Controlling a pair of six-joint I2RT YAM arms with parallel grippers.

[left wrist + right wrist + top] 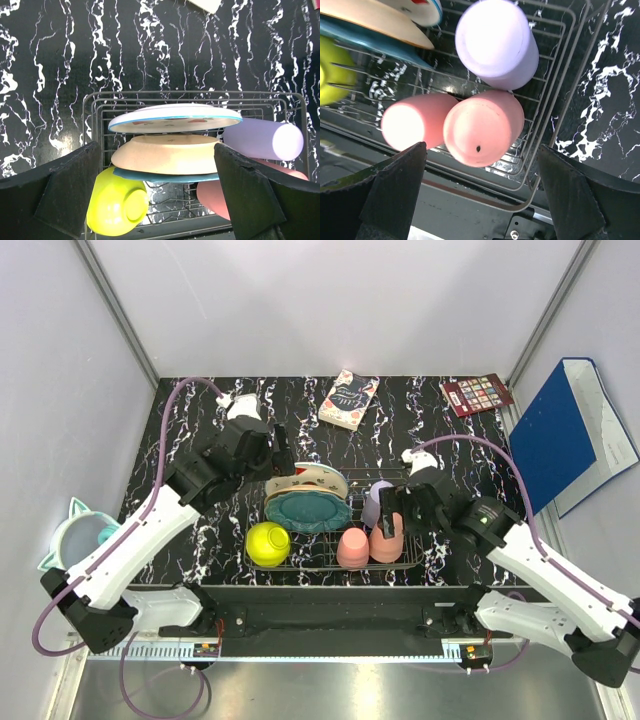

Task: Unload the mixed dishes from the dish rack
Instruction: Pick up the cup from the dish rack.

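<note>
Rack point(322, 565) at centre of desk point(200, 415) near edge. Left tool point(157, 167) released, jaws wide, above peach plate point(167, 155) in rack. Right tool point(482, 147) released, above pink cup point(482, 125); lilac cup point(495, 42) beside it. Bowl point(267, 543) in rack, toward desk's left edge.

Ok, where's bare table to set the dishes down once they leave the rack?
Bare marble: the strip behind the rack, up to the book and the red card, and the gap between those two. Left of the rack is bare too, but the left arm hangs over it. Crowded: the rack itself, plates bunched mid-rack, cups packed at its right end.
</note>
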